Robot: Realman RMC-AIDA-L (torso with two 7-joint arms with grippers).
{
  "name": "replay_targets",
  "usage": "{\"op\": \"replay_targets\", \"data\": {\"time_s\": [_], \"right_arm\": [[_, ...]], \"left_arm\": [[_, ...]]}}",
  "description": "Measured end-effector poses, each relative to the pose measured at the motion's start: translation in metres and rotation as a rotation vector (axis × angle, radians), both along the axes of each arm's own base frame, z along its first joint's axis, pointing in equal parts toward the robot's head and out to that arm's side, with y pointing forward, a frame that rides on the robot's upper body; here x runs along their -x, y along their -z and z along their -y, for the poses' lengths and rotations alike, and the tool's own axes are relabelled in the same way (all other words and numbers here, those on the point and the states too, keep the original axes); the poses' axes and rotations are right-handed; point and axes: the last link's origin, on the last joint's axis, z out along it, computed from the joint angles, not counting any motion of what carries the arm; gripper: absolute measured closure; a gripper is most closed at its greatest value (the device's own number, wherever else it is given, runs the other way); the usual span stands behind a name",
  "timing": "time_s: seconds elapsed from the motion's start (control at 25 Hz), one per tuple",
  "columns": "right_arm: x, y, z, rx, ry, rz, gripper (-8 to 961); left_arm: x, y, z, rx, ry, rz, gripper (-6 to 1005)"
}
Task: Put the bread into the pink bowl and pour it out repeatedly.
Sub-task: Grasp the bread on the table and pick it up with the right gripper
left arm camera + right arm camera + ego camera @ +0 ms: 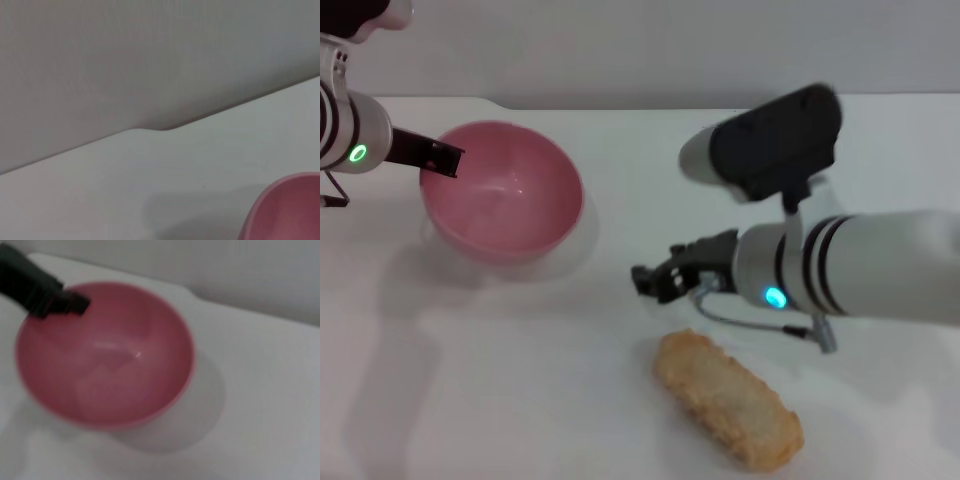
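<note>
The pink bowl (505,200) is at the back left of the white table, empty and tipped with its opening toward the front right. My left gripper (445,158) is shut on its left rim; the right wrist view shows its dark fingers (55,299) clamped over the rim of the bowl (105,360). An edge of the bowl (287,210) shows in the left wrist view. The bread (728,400), a golden ridged loaf, lies on the table at the front right. My right gripper (655,278) hovers open just behind the bread, holding nothing.
The white table (520,400) runs back to a grey wall, with a small notch in its far edge (145,131). The right arm's white forearm (880,265) reaches in from the right above the loaf.
</note>
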Motion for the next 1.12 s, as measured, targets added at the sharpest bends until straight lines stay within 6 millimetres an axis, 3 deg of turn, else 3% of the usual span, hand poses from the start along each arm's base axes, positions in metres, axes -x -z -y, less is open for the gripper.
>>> {"op": "replay_targets", "data": {"time_s": [0.32, 0.72, 1.12], "right_arm": [[0.000, 0.018, 0.018, 0.048, 0.021, 0.010, 431], [-0.008, 0.020, 0.021, -0.007, 0.042, 0.085, 430], [-0.003, 0.023, 0.029, -0.001, 0.021, 0.103, 430]], "left_arm": [[0.001, 0.005, -0.007, 0.007, -0.006, -0.008, 951], [0.000, 0.007, -0.010, 0.007, -0.004, -0.011, 951], [0.005, 0.008, -0.011, 0.003, -0.021, -0.016, 951]]}}
